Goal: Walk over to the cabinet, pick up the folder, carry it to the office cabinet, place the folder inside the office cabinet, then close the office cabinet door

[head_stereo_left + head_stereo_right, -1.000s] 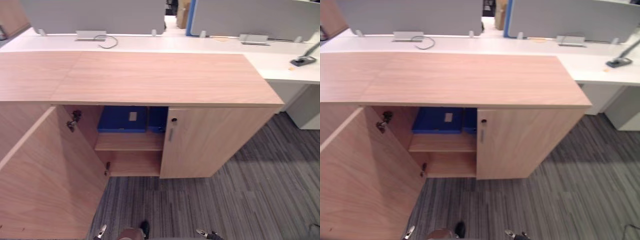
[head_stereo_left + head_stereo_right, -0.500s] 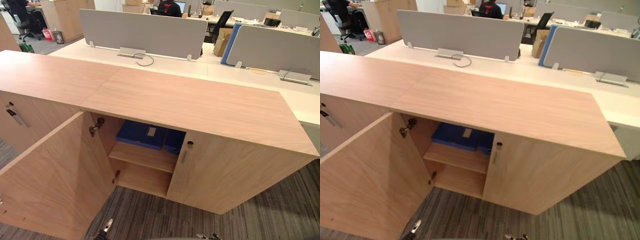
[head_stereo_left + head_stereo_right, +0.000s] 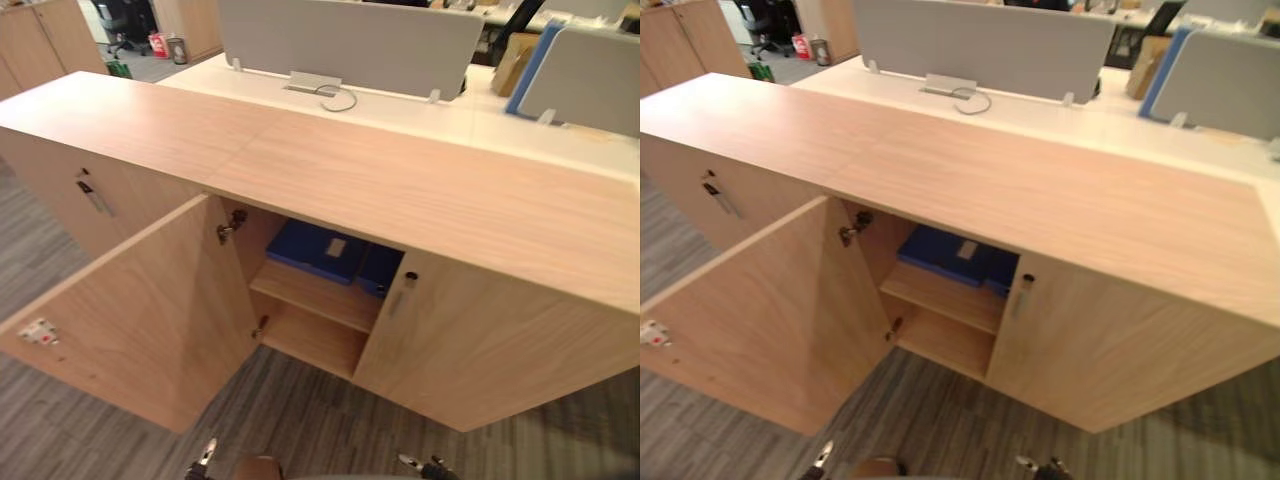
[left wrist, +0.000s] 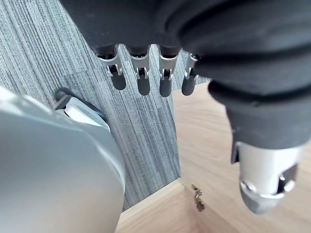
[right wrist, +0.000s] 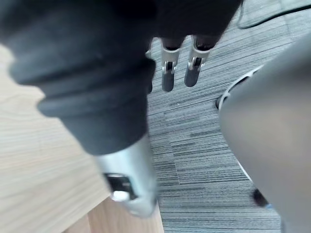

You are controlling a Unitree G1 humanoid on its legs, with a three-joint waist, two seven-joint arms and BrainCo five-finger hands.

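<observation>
Far left: neighbouring cabinet (image 3: 55, 165) with a slim metal handle (image 3: 92, 193), door closed. Next to it is the office cabinet (image 3: 420, 195), a long wood-grain unit under one continuous top. Its left door (image 3: 140, 310) is swung wide open toward the camera, with a hinge (image 3: 232, 224) visible at the inner edge. Inside, the blue folder (image 3: 320, 250) lies flat on the upper shelf (image 3: 312, 296), label facing up (a second blue piece sits just beside it, partly behind the right door, can't tell what it is). The lower compartment is under the shelf. The right door (image 3: 500, 350) is closed, with a lock (image 3: 411, 277) above a small vertical pull (image 3: 397, 300).

Behind the cabinet there is a white tabletop (image 3: 470, 120) with grey divider screens (image 3: 350, 40) and a looped cable (image 3: 340, 98). Grey striped carpet floor (image 3: 300, 420) in front.

Left robot hand (image 4: 143, 73) hangs over the carpet by a wood panel edge. Its fingers are straight and relaxed, thumb (image 4: 265, 179) apart, holding nothing. Right robot hand (image 5: 167, 73) is the same: fingers loose and pointing down at the carpet, released, nothing in it, wood panel alongside.
</observation>
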